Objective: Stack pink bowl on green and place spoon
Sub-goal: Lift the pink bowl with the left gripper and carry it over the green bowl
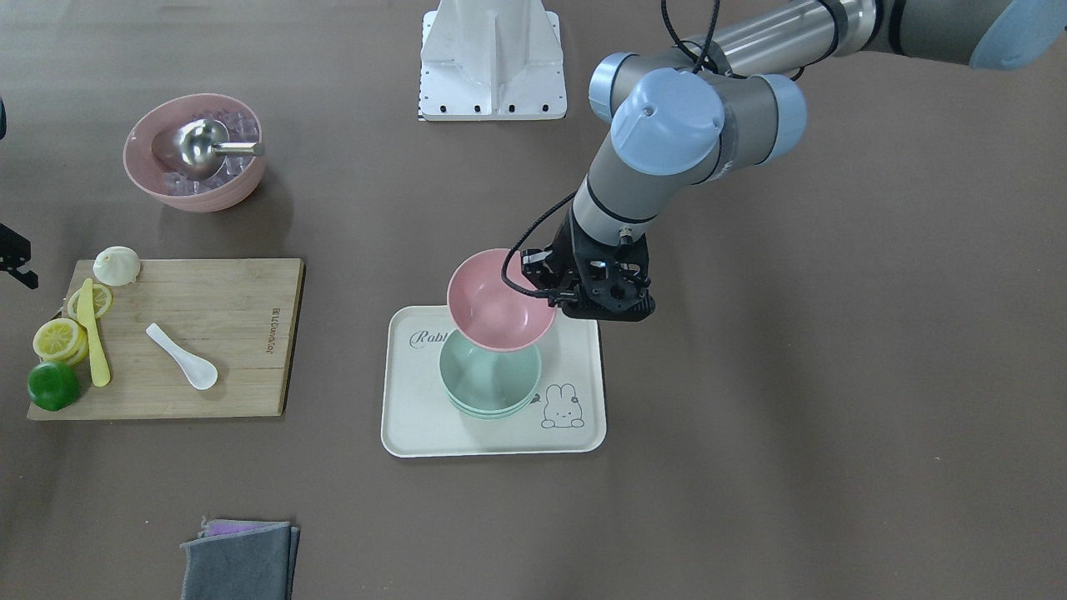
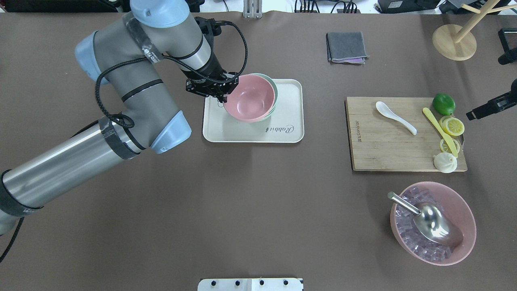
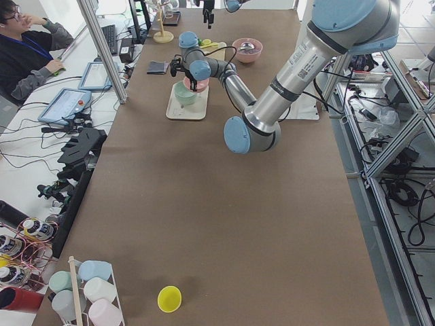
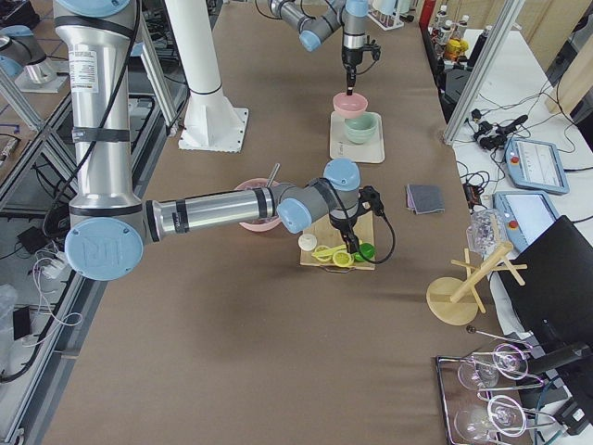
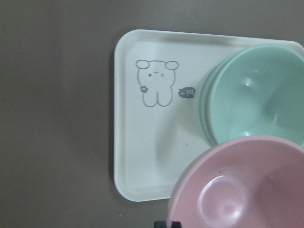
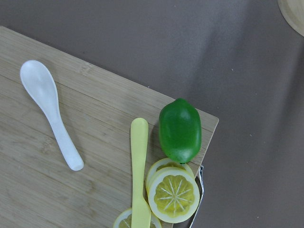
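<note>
My left gripper [image 2: 222, 99] is shut on the rim of the small pink bowl [image 2: 249, 99] and holds it tilted just above the green bowl [image 1: 488, 379]. The green bowl stands on the white rabbit tray [image 1: 417, 417]. The left wrist view shows the pink bowl [image 5: 247, 190] low in the frame and the green bowl [image 5: 256, 95] beyond it. The white spoon [image 2: 395, 117] lies on the wooden cutting board [image 2: 383, 149]; it also shows in the right wrist view [image 6: 50, 114]. My right gripper [image 2: 472, 114] hovers at the board's far right edge; I cannot tell whether it is open or shut.
On the board lie a green lime [image 2: 443, 104], lemon slices [image 2: 452, 126], a yellow knife [image 2: 440, 131] and a white bun [image 2: 445, 162]. A large pink bowl [image 2: 464, 210] with ice and a metal scoop stands nearer the robot. A grey cloth [image 2: 346, 47] lies at the far edge.
</note>
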{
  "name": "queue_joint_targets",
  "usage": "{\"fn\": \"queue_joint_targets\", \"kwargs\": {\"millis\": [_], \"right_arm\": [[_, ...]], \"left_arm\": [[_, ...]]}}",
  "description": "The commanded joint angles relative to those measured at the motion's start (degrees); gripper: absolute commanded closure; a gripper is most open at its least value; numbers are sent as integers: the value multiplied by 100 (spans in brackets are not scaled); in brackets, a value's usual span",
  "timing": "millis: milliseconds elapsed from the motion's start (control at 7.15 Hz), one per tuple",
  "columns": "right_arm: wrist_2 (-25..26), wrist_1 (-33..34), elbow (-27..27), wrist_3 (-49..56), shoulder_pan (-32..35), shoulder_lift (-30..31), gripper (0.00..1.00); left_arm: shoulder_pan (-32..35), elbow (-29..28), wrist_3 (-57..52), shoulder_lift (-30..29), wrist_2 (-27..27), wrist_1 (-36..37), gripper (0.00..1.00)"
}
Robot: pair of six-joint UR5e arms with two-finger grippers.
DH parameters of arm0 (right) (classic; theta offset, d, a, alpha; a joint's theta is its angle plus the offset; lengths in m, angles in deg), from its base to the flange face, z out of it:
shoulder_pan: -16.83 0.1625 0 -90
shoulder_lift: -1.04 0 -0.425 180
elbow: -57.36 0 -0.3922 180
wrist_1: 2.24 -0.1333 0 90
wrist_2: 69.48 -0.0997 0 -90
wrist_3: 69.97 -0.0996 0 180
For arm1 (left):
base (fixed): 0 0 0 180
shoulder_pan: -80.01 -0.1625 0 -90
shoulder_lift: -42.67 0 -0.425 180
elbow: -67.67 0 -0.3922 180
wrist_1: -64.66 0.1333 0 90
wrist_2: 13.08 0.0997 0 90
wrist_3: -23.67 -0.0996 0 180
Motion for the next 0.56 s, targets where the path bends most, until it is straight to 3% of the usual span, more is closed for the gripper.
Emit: {"fn": "queue_joint_targets", "kwargs": {"millis": [0,419], "right_arm": [[0,0,0,0,-1,-18,0],[0,0,9,0,-1,-18,0]], "left_arm": [[-5,-474,10,-303,147,-27,100],[-5,-755,10,-478,297,-80,100]]}}
